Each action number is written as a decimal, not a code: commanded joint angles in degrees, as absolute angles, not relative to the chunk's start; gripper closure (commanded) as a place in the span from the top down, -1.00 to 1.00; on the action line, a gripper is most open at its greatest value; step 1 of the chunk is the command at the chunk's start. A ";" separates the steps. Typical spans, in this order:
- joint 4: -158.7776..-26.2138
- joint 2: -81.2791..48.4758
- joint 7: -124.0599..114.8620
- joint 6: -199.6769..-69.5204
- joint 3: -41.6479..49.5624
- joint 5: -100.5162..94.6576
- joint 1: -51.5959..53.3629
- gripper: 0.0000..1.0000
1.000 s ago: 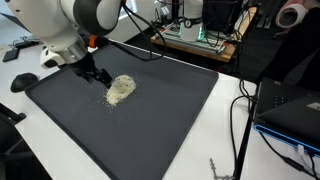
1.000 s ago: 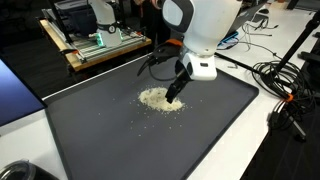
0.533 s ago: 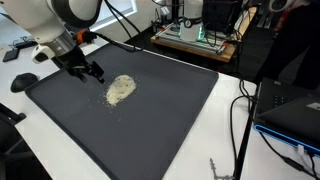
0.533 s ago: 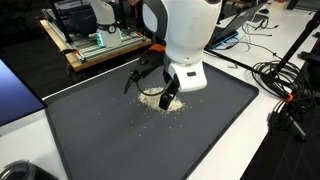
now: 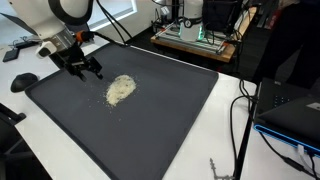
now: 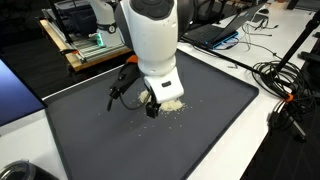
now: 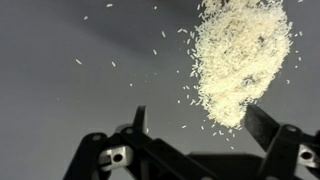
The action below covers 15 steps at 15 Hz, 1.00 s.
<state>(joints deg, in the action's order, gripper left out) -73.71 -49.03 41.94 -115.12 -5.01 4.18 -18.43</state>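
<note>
Hanging just above the dark grey mat [image 7: 60, 60], the black two-fingered end effector [image 7: 200, 122] stood with its jaws spread as wide as they went and nothing between them. In the wrist view, the loose pile of pale rice grains [image 7: 238, 55] filled the upper right of the frame, beyond the right-hand finger. Stray grains were scattered toward the centre.

A second before, the fingertips had been at the pile's edge. Since then the arm had swung aside, so in an exterior view the end effector [image 5: 93, 70] sat to the upper left of the rice [image 5: 121, 89], near it but apart. In an exterior view from the opposite side it [image 6: 150, 106] hung at the centre of the frame, and the white arm covered part of the pile [image 6: 173, 103]. The heap had kept its place and shape, so I judged the contact over and the grains left lying free on the mat.

The mat was flat and dull and covered most of a white worktop [image 5: 228, 125]. A black computer mouse [image 5: 24, 81] lay at the left edge of the frame. Black cables [image 5: 240, 110] trailed on the right, beside what looked like a dark laptop [image 5: 290, 105]. Farther back, at top centre, stood a wooden board carrying electronics [image 5: 195, 38].
</note>
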 commanded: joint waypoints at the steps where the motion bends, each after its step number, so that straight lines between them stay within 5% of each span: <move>1: -87.12 -41.86 49.02 -123.40 -7.14 9.66 -21.97 1.00; 15: -117.39 -23.28 78.79 -132.49 -6.61 42.98 -30.06 1.00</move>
<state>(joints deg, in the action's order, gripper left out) -110.47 -28.12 72.40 -130.81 -7.68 35.30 -29.75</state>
